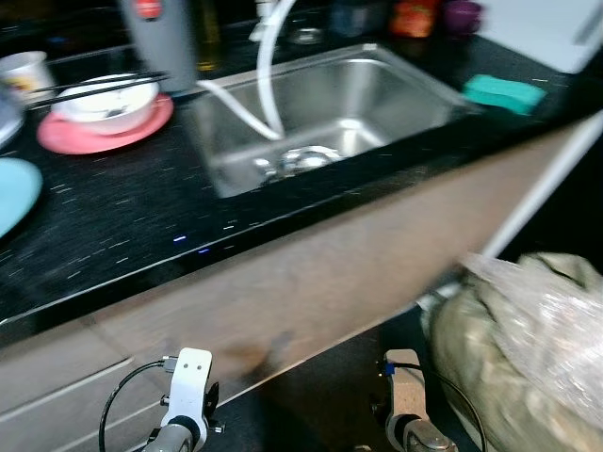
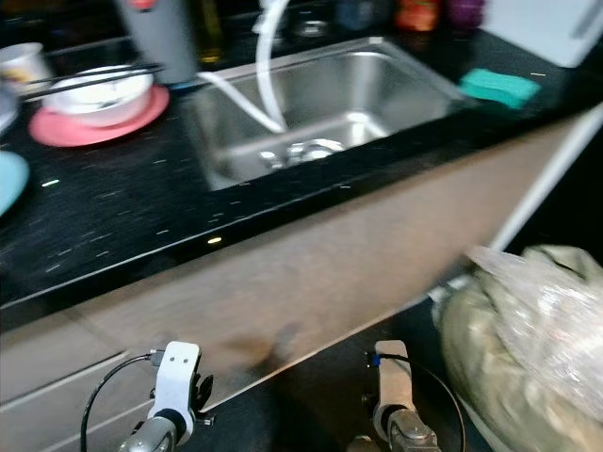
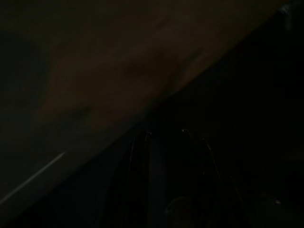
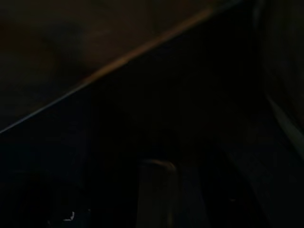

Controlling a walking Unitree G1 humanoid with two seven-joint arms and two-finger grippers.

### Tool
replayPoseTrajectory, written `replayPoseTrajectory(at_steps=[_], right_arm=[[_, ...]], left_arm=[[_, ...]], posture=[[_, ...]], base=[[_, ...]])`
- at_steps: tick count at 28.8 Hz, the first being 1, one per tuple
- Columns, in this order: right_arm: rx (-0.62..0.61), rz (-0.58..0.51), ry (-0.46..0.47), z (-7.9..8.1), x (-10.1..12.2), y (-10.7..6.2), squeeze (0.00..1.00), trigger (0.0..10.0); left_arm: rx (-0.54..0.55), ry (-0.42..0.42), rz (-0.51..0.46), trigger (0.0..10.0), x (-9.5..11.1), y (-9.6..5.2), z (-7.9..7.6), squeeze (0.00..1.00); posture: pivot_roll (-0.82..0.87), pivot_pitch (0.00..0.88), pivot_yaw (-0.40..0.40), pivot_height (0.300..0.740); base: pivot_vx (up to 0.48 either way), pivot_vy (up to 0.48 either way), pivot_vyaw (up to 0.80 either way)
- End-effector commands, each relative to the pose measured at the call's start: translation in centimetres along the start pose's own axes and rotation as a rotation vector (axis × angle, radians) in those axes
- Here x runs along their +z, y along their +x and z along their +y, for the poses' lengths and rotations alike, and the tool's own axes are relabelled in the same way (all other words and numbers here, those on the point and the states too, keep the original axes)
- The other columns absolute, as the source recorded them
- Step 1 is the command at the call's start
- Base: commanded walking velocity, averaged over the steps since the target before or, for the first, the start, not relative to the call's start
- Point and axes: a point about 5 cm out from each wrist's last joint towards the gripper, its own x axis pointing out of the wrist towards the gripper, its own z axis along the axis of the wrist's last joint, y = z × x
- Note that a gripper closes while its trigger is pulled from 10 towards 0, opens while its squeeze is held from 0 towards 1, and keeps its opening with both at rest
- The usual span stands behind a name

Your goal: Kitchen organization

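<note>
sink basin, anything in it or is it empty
Not empty: the sink has a metal spoon lying by the drain. A white hose also hangs into it.

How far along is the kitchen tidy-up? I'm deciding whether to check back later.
Barely begun, by the look of it. Nothing looks put away: the white bowl with chopsticks across it sits on the pink plate, a blue plate lies at the counter's edge, and the teal sponge lies right of the sink. Nothing is in hand; both arms hang low before the cabinet. All the sorting remains.
</note>
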Motion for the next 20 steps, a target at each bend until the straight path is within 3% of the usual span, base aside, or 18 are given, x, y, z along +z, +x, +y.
replayPoseTrajectory(at_steps=[1,20], right_arm=[[0.002,0.025,0.019,0.22,-0.58,-0.08,0.0,10.0],[0.009,0.011,0.023,0.42,-0.25,0.03,0.0,10.0]], left_arm=[[0.002,0.01,0.021,10.0,-0.53,-0.26,0.2,0.0],[0.018,0.004,0.017,10.0,-0.43,-0.16,0.29,0.0]], posture=[[0.02,0.14,0.011,0.74],[0.03,0.143,0.009,0.74]], base=[[0.0,0.0,0.0],[0.0,0.0,0.0]])
